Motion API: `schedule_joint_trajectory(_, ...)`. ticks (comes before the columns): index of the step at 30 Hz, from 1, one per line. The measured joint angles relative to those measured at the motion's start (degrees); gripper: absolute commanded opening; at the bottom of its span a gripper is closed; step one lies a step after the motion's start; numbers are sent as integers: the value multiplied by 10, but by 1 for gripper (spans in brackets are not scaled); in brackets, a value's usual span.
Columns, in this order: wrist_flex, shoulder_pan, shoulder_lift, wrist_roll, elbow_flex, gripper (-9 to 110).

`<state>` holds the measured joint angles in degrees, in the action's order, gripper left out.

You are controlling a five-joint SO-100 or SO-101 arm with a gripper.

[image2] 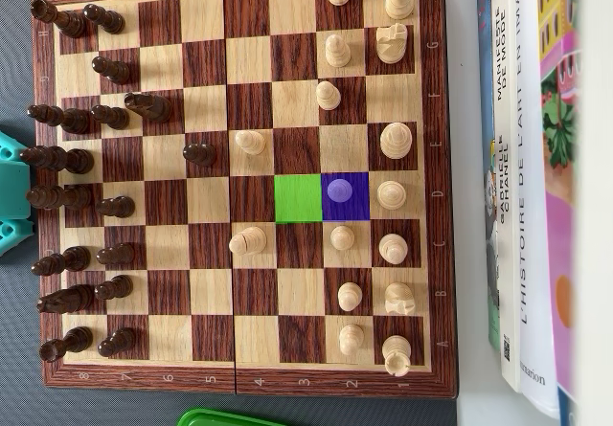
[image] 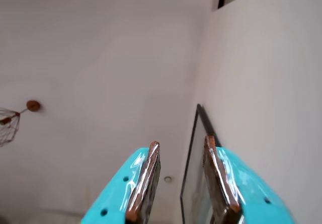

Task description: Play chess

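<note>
The chessboard lies flat on the grey table, filling most of the overhead view, with the dark pieces lined along its left side and the light pieces gathered on the right. One square near the middle is tinted green, and the square just to its right is tinted blue. A light pawn stands on the blue square and takes on its purple-blue cast. The green square is bare. A light pawn and a light bishop sit further out toward the centre, one above and one below the green square's row, and a dark pawn stands just left of the upper one.

At the left edge of the overhead view a bit of the turquoise arm pokes in beside the board, off the squares. Along the right edge books lie stacked beside the board, spines showing. A green rim peeks in at the bottom.

In the wrist view the pincer points up at a pale ceiling and wall, its two turquoise fingers parted by a moderate gap with nothing between them. A framed mirror hangs on the wall behind it, and a small brown fitting sits on the ceiling at left.
</note>
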<state>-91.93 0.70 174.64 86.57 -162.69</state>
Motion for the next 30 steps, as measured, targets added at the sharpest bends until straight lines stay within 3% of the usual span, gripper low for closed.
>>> schedule_joint_trajectory(19, 351, 5, -192, 0, 229, 13)
schedule_joint_trajectory(30, 679, 6, -258, 0, 304, 13)
